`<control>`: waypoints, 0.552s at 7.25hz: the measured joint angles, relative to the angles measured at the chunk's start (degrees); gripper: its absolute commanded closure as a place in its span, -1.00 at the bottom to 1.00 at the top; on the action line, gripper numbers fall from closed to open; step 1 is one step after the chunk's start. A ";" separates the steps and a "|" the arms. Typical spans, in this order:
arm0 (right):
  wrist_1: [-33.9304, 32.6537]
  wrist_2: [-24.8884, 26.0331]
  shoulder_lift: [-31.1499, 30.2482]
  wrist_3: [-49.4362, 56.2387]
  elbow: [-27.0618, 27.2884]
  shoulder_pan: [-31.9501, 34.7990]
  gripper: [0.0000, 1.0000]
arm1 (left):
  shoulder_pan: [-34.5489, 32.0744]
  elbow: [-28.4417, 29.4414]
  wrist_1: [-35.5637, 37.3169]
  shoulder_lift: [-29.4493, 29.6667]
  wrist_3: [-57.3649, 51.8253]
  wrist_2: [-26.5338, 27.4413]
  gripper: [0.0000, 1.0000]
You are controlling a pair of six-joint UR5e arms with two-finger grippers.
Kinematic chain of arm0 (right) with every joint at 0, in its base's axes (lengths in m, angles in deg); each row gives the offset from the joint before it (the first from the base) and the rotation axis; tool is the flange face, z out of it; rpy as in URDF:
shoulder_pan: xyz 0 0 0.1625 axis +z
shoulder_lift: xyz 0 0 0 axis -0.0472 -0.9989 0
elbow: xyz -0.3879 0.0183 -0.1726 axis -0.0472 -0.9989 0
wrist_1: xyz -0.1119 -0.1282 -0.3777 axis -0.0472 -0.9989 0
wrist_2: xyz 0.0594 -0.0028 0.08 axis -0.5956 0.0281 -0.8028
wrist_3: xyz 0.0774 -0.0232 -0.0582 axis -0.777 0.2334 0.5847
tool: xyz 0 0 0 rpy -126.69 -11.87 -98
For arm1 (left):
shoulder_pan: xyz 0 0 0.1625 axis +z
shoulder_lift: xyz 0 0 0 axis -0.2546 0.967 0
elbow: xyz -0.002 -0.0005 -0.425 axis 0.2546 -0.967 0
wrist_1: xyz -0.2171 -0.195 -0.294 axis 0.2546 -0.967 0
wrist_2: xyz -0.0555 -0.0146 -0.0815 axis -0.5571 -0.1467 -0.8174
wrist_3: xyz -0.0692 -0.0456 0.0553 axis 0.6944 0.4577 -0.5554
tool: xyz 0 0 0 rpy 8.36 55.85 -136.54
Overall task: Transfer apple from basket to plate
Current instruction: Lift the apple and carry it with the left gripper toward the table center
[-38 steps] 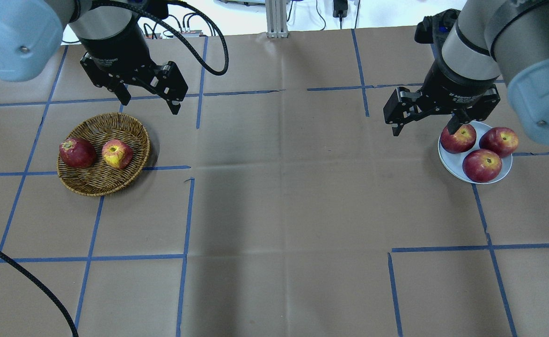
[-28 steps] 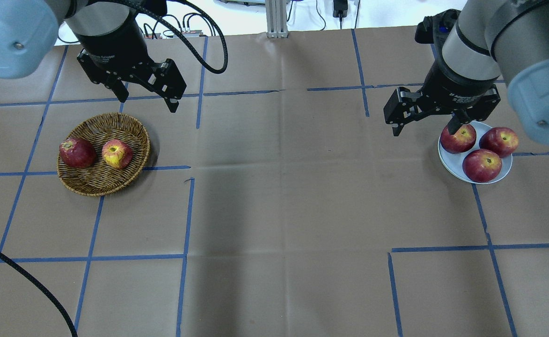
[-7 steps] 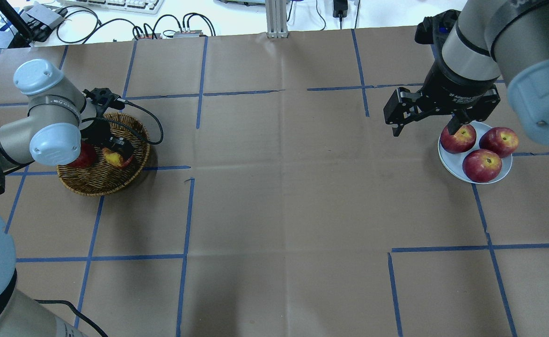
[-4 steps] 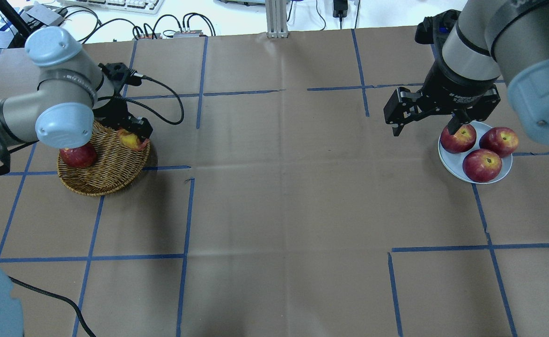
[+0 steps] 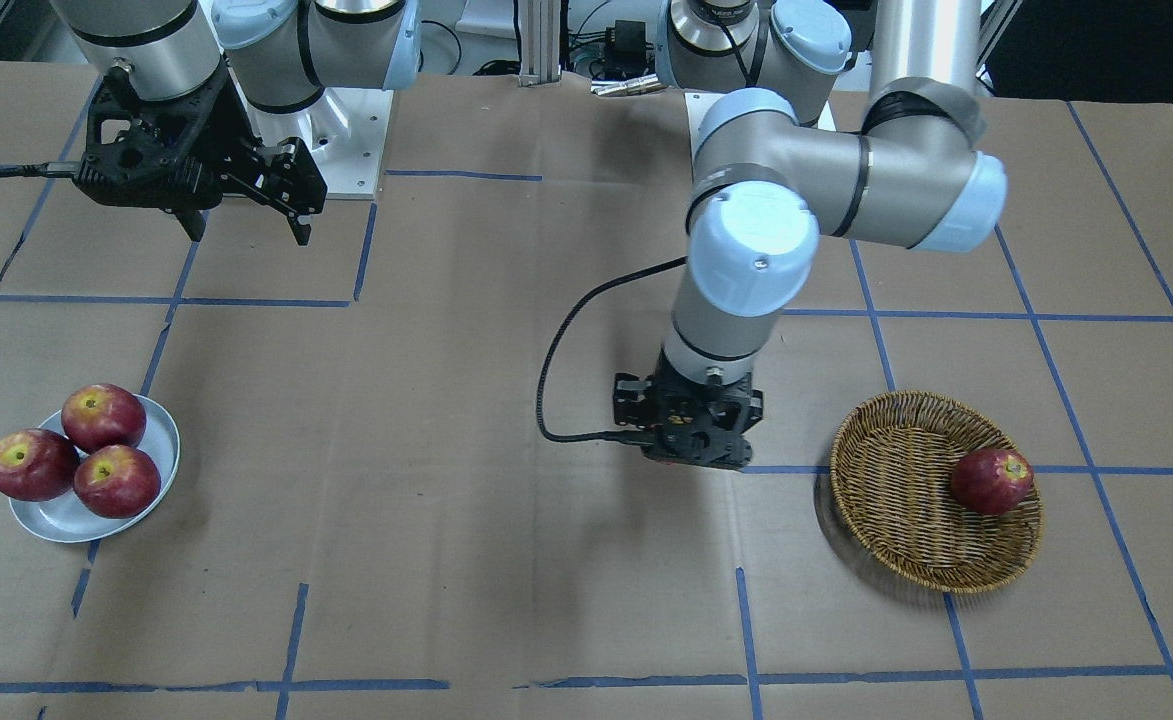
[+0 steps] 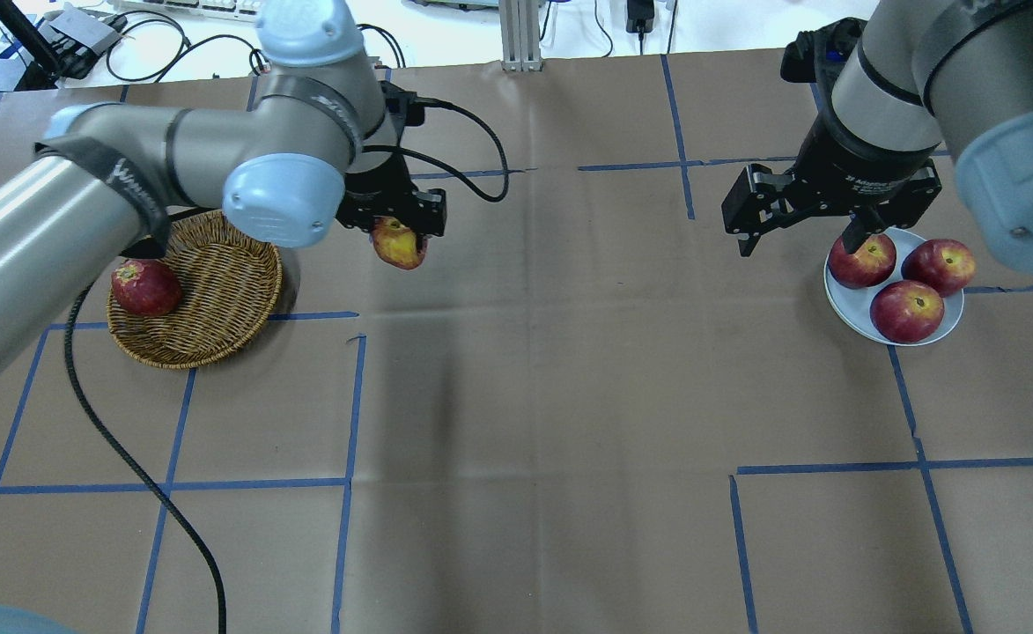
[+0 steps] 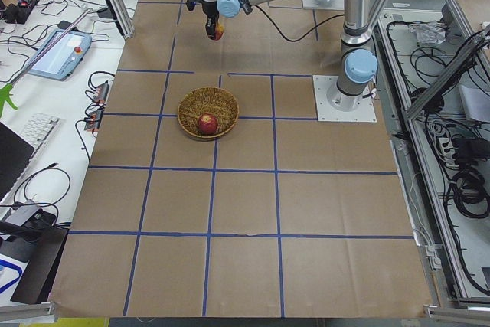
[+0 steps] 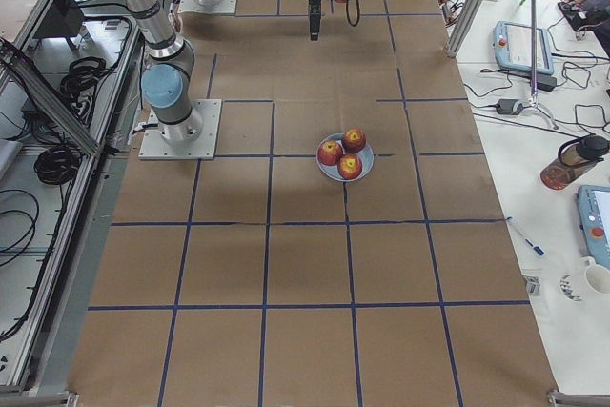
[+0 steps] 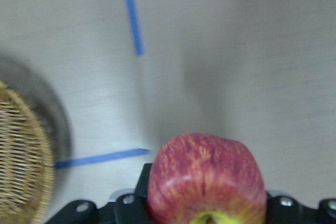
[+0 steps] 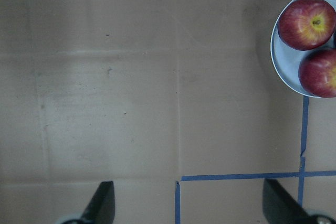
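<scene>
Presently the left gripper [image 6: 399,236] pinches the apple [image 6: 400,250] aloft, out of the basket [image 6: 271,280] and just beside it; carriage to the plate [image 6: 840,304], well apart and bearing three apples [image 6: 908,310], and release are outstanding; the right gripper [image 6: 796,245] hangs spread by that plate

The apple [image 6: 399,248] sits between the fingers of the left claw [image 6: 402,232], up off the table [image 6: 569,396]. Below that claw, out to its robot-left side, lies the basket [image 6: 225,282], with a second apple [image 6: 145,287] in the half farthest from the claw. Well apart on the claw's other side, the plate [image 6: 844,306] lies below and just beside the right claw [image 6: 796,242], three apples [image 6: 907,311] on it.
</scene>
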 measured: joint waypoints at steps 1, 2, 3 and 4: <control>0.00 0.00 0.02 0.00 0.00 -0.04 -1.00 | -3.76 0.69 2.24 2.69 4.67 -0.06 0.30; 0.00 0.00 0.03 0.00 0.00 -0.06 -1.00 | -6.83 1.25 5.22 5.43 8.66 -0.14 0.29; 0.00 0.00 0.04 0.00 0.00 -0.05 -1.00 | -9.10 1.75 8.13 8.12 11.39 -0.12 0.29; 0.00 0.00 0.06 0.00 0.02 -0.05 -1.00 | -10.29 2.01 9.68 10.27 12.32 -0.03 0.29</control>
